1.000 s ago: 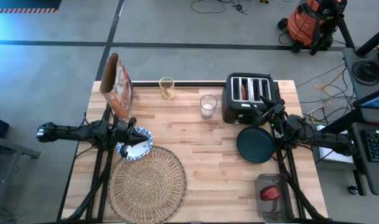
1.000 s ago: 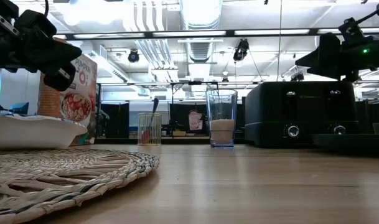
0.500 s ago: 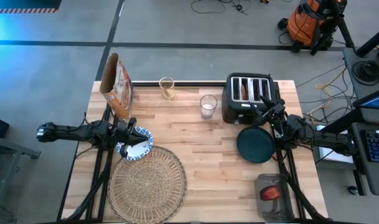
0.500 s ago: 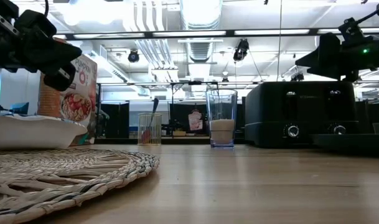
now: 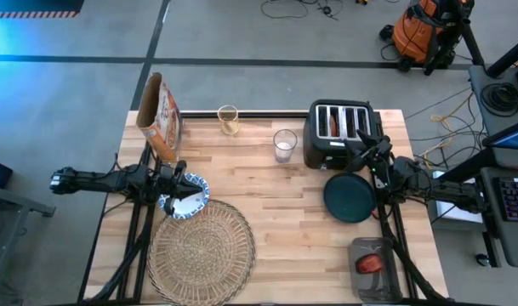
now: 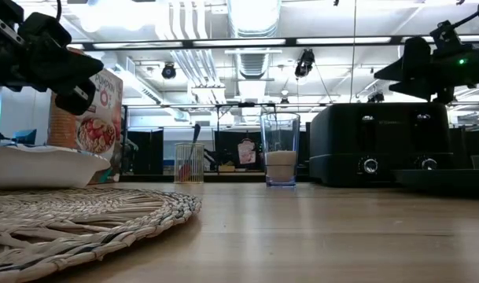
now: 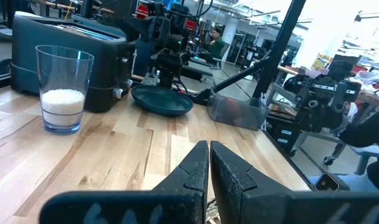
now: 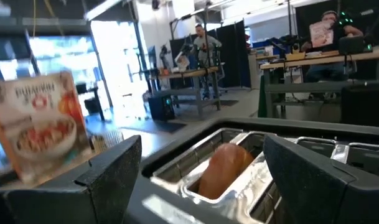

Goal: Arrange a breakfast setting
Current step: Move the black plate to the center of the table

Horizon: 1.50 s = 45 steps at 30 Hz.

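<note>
only one faintly readable word, roughly "pumpkin", printed across the top of the cereal box (image 8: pixel 37 124); nothing else legible anywhere.

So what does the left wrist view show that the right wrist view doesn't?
Only the left wrist view shows the dark teal plate, the clear glass with white filling, and the shut left tool. Only the right wrist view shows the cereal box, the browned item in a toaster slot, and the open right tool. Both show the black toaster.
</note>
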{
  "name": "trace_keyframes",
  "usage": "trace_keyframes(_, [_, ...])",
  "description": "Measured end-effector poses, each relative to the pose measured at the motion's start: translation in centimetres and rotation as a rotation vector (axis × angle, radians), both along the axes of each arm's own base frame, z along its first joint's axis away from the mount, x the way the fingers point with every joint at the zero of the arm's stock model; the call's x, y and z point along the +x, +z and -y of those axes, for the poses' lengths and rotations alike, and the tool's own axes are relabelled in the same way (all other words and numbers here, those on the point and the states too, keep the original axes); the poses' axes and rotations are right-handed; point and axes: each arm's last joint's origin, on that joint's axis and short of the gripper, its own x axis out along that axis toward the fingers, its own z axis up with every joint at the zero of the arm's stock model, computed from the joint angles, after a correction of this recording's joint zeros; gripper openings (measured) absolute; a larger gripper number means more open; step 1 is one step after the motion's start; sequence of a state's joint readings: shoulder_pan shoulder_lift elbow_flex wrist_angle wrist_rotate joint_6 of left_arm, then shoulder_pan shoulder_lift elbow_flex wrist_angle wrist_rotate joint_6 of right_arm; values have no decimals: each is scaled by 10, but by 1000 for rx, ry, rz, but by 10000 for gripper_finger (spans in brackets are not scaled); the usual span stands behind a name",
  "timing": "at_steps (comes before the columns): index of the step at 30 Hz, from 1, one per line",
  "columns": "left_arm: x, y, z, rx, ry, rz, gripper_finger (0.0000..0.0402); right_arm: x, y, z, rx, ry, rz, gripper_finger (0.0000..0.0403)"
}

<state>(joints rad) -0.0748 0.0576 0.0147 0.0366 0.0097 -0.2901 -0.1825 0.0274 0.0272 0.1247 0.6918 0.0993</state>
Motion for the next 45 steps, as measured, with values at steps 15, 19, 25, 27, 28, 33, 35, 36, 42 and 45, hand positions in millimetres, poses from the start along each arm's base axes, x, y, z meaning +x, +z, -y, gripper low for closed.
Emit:
trace_keyframes(15, [0,0,0,0,0,0,0,0,3,0,-21,11,25,325])
trace_keyframes(19, [0,0,0,0,0,0,0,0,3,0,-18,11,26,325])
trace_keyframes(25, [0,0,0,0,0,0,0,0,3,0,12,11,64,325])
trace_keyframes(27, [0,0,0,0,0,0,0,0,3,0,18,11,71,325])
trace_keyframes(28, [0,0,0,0,0,0,0,0,3,0,19,12,73,325])
trace_keyframes(33, [0,0,0,0,0,0,0,0,3,0,-8,11,33,325])
trace_keyframes(35, [0,0,0,0,0,0,0,0,2,0,-17,17,25,325])
trace_keyframes(36, [0,0,0,0,0,0,0,0,2,-1,-22,27,19,325])
trace_keyframes(42, [0,0,0,0,0,0,0,1,6,-2,-21,83,81,325])
trace_keyframes(45, [0,0,0,0,0,0,0,2,13,-5,-53,204,145,325])
